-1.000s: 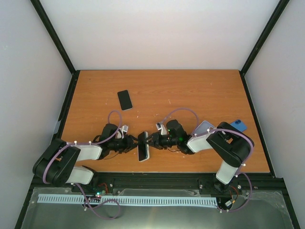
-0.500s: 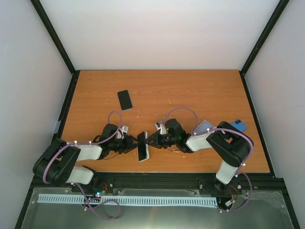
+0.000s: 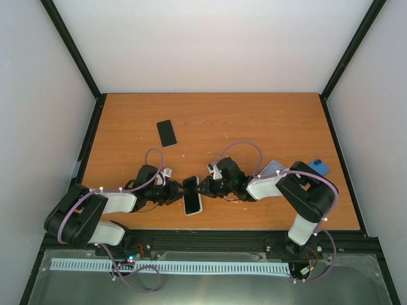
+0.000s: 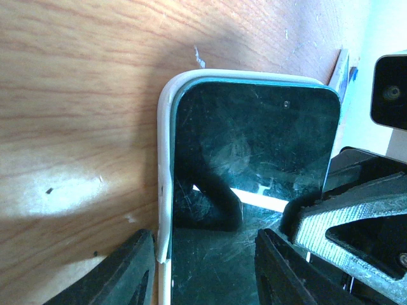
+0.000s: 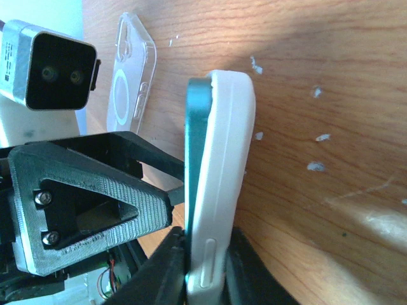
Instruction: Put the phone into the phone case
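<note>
Status: phone (image 3: 192, 198) is at the near middle of the desk (image 3: 267, 121), between my two pincers, with its dark screen towards the top camera. Can't tell if it touches the wood.

It's in the white case (image 5: 224, 159). In the left wrist view the rim wraps one short end and one long edge. In the right wrist view the phone's teal side stands proud of the case, so I can't say it's fully seated.

My right pincer (image 3: 202, 188) is clamped tight on phone plus case, across the thickness, at the phone's right side. One finger (image 5: 159, 279) is on the screen side, the other on the case back.

My left pincer (image 3: 180, 192) is at the phone's left side, jaws about half spread. Its ribbed finger (image 5: 89, 203) comes in on the screen side, tip at the glass. It's not clamping; can't tell if it's pressing or only resting.

Also on the desk:
- black phone (image 3: 166, 133), lying flat, far and left, well apart
- clear case (image 3: 271, 169), to the right, partly under my right arm
- blue item (image 3: 320, 167), just right of the clear case by the desk's right edge; can't tell what it is
</note>
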Controlling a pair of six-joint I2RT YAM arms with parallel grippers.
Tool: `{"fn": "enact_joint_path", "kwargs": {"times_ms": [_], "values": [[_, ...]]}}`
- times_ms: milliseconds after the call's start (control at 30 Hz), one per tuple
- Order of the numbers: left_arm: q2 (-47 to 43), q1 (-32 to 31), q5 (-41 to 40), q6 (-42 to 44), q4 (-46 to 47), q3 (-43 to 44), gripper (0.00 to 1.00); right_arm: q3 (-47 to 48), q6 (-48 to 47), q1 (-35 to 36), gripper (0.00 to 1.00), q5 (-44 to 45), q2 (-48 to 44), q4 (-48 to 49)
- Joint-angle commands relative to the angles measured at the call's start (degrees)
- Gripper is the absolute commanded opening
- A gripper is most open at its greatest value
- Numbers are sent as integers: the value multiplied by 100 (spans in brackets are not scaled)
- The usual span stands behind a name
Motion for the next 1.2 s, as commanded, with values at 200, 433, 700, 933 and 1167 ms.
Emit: {"fn": "enact_joint_path", "kwargs": {"times_ms": [200, 433, 700, 933, 1167], "values": [[-1139, -69, 180, 220, -570, 340, 65, -272, -304, 36, 3, 318, -1188, 30], [-2143, -69, 716, 44, -464, 363, 75, -896, -52, 31, 3, 448, -2610, 583], [-2718, -69, 1622, -577, 1103, 0, 65, -1037, 168, 30, 5, 231, -3400, 1259], [-2584, -69, 1917, -847, 1984, -162, 39, -983, 440, 46, 5, -2, -3181, 1713], [-2693, -74, 1989, -427, 1699, -39, 4, -970, 212, 46, 13, -157, -3243, 1476]]}}
